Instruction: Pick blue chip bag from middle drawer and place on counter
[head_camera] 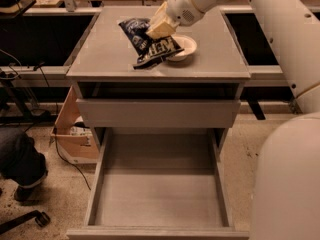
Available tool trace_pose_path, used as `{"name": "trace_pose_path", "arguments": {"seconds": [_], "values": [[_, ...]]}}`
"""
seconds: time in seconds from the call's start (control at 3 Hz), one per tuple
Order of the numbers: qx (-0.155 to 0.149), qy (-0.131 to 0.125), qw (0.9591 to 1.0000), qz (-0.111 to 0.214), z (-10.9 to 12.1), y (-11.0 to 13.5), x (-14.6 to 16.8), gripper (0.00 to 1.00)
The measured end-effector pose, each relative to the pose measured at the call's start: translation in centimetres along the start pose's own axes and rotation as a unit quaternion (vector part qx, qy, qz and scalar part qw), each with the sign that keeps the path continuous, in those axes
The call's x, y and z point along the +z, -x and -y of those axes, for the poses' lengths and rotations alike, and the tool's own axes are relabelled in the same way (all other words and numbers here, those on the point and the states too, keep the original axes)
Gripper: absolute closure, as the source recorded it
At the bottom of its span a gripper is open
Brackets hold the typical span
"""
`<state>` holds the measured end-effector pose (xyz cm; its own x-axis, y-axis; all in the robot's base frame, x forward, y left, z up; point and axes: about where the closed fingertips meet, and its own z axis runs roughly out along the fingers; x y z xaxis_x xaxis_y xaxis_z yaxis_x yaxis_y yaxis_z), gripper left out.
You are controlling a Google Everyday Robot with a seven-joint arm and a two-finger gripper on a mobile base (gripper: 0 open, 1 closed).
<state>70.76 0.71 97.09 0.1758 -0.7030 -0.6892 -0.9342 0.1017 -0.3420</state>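
Gripper [161, 26] above the counter [105, 49], closed tight on the top of the bag [150, 43]. Hangs beside a white bowl [186, 46], lower end at or just off the grey top. Already out of the drawer [98, 179], pulled open below. By the look of it, only lowering and release left. Cardboard box [75, 136] on speckled floor, left.

Counter [105, 54], white bowl [186, 49] on it, jaws gripping chip bag [152, 48] above
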Motion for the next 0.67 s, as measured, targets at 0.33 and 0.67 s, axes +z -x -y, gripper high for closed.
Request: {"name": "trace_pose_path", "arguments": {"seconds": [0.33,0.67], "values": [[0.011,-0.035,0.9993,0.008,3.1,-0.4,2.0,1.0],[0.021,-0.062,0.9975,0.027,5.2,-1.2,5.0,1.0]]}}
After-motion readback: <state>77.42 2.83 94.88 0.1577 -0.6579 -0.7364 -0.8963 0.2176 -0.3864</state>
